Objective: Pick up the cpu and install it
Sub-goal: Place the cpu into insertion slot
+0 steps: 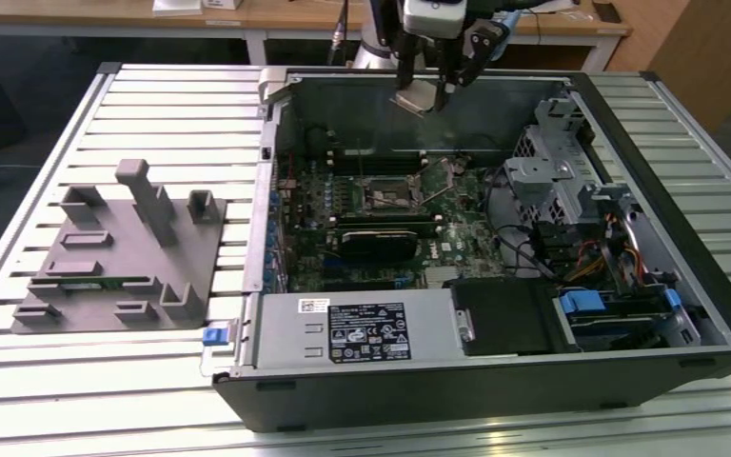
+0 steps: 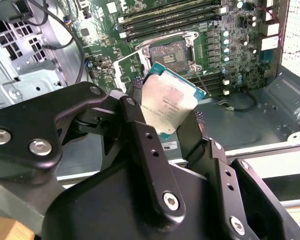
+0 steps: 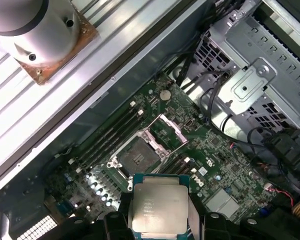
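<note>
cpu (image 2: 172, 107), pinched at two opposite edges by the jaws of the gripper (image 2: 166, 103), hangs tilted, well apart from the open socket (image 2: 172, 52) below it on the board (image 2: 238, 36).

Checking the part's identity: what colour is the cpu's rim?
The cpu has a teal-green rim, clearest in the second wrist view.

arm (image 1: 391, 33): enters at the top edge of the exterior view, with the wrist pointing steeply downward.
arm base (image 3: 37, 27): a silver cylinder, seen in the first wrist view.
gripper (image 2: 167, 102): a black two-finger linkage clamped onto the cpu (image 2: 172, 105), holding it in the air.
fingers (image 2: 140, 125): one on each of two opposite edges of the chip, pads pressed against its sides.
grip pose: the chip sits tilted between the fingertips, metal top facing the wrist cameras.
</note>
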Robot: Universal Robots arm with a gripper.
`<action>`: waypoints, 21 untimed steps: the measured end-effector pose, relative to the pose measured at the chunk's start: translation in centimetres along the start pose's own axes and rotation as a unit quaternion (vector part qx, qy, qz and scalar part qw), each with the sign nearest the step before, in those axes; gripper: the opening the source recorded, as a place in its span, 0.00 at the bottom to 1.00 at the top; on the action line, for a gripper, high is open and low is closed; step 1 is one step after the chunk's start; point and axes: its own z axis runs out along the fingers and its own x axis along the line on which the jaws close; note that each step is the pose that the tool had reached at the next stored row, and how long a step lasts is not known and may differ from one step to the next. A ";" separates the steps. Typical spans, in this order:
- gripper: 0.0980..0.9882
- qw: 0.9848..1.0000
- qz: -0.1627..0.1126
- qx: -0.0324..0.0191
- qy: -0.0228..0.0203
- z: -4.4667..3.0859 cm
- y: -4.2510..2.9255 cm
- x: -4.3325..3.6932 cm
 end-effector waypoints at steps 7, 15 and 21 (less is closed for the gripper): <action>0.48 1.000 0.031 -0.001 -0.003 0.03 0.00 0.00; 0.48 0.998 0.065 -0.001 -0.006 0.07 -0.01 0.00; 0.48 0.996 0.092 -0.002 -0.008 0.10 -0.01 0.00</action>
